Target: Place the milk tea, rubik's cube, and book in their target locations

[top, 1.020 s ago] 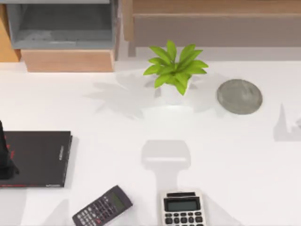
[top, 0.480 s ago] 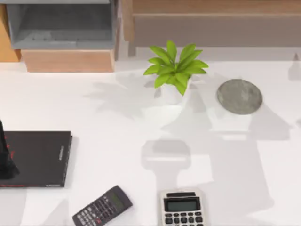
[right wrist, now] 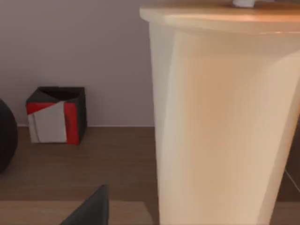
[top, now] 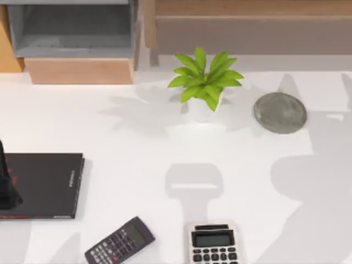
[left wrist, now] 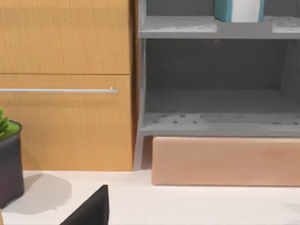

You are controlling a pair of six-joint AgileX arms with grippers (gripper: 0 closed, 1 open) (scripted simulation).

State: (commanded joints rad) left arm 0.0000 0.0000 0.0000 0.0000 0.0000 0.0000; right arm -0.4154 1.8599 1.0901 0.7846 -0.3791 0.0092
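From above, you see the grey coaster (top: 280, 113) on the worktop (top: 137, 159), right of the plant (top: 204, 82); the black book (top: 41, 185) lies at left. Your left wrist view shows the teal book (left wrist: 224, 10) shelved. Your right wrist view shows the milk tea (right wrist: 225, 117) close up; whether fingers pinch it, you cannot tell.

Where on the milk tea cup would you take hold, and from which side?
Grip the milk tea cup across its smooth wall at about mid-height, coming in level from the side. It stands upright and widens toward the top, so jaws closed on the wall should be less likely to slide off when it is lifted. The straw poking out of the top argues against coming from above.
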